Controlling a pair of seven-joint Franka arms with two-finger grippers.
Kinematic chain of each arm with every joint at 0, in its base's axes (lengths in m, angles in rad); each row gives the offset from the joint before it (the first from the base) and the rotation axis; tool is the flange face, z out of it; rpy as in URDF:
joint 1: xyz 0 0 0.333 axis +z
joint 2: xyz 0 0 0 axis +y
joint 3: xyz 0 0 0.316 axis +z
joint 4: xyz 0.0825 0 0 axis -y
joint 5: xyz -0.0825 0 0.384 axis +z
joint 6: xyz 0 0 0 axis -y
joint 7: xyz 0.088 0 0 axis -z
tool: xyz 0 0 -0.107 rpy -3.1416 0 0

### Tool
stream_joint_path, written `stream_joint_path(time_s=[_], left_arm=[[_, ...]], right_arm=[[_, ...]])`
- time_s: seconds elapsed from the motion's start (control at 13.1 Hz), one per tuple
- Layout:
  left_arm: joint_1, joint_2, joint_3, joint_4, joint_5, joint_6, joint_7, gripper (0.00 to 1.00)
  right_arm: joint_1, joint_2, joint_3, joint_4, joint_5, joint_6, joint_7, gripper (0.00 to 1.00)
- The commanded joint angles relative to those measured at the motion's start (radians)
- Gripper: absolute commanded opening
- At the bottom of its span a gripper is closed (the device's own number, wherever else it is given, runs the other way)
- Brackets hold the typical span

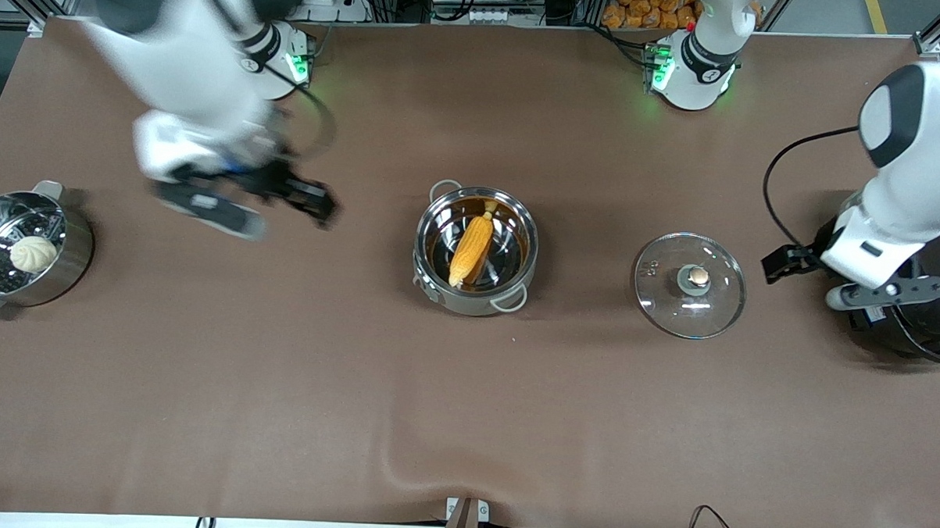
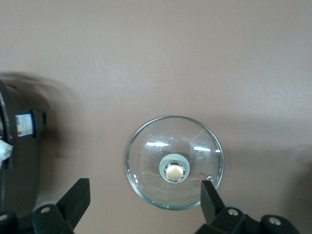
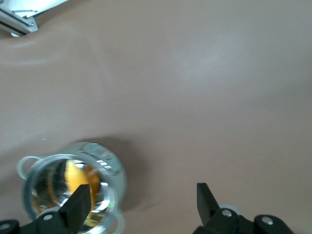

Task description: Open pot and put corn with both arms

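The steel pot (image 1: 478,302) stands uncovered in the middle of the table, and the yellow corn (image 1: 471,250) lies inside it. Its glass lid (image 1: 664,302) with the copper knob (image 1: 698,277) lies flat on the table toward the left arm's end. My left gripper (image 1: 809,280) hangs open and empty between the lid and the black cooker; in the left wrist view my left gripper (image 2: 144,187) shows with the lid (image 2: 146,146) below it. My right gripper (image 1: 320,202) is open and empty, in the air toward the right arm's end; in the right wrist view my right gripper (image 3: 142,191) shows beside the pot (image 3: 113,171) and corn (image 3: 78,180).
A big black cooker (image 1: 925,331) stands at the left arm's end, under that arm; it also shows in the left wrist view (image 2: 22,161). A steel steamer pot (image 1: 75,262) with a white bun (image 1: 34,253) stands at the right arm's end. The brown cloth has a ripple (image 1: 401,457) near the front edge.
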Motion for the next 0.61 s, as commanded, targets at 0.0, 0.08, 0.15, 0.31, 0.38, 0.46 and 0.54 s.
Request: stream_joint_path(time_s=[0.0,0.08,0.15,0.31,0.38,0.46,0.54], left_arm=[[0.001,-0.017,-0.013,0.064,-0.003,-0.101,0.019,1.0],[0.0,-0.022,-0.016,0.069,-0.003,-0.107,0.018,1.0],[0.0,-0.033,-0.029,0.081,-0.003,-0.125,0.019,1.0],[0.0,-0.034,-0.052,0.128,-0.005,-0.205,0.018,1.0],[0.0,-0.034,-0.062,0.151,-0.005,-0.225,0.015,1.0],[0.0,-0.034,-0.07,0.176,-0.005,-0.248,0.018,1.0],[0.003,-0.036,-0.073,0.179,-0.008,-0.263,0.021,1.0]], right_arm=[[-0.169,-0.084,0.017,-0.063,0.015,-0.033,-0.281,1.0],[-0.221,-0.114,0.017,-0.095,0.013,-0.034,-0.358,1.0],[-0.264,-0.142,0.014,-0.125,-0.003,-0.025,-0.424,1.0],[-0.32,-0.177,-0.027,-0.161,-0.005,0.003,-0.583,1.0],[-0.314,-0.191,-0.082,-0.184,-0.004,0.034,-0.663,1.0],[-0.311,-0.216,-0.111,-0.226,-0.002,0.055,-0.717,1.0],[-0.317,-0.229,-0.114,-0.253,-0.004,0.081,-0.737,1.0]])
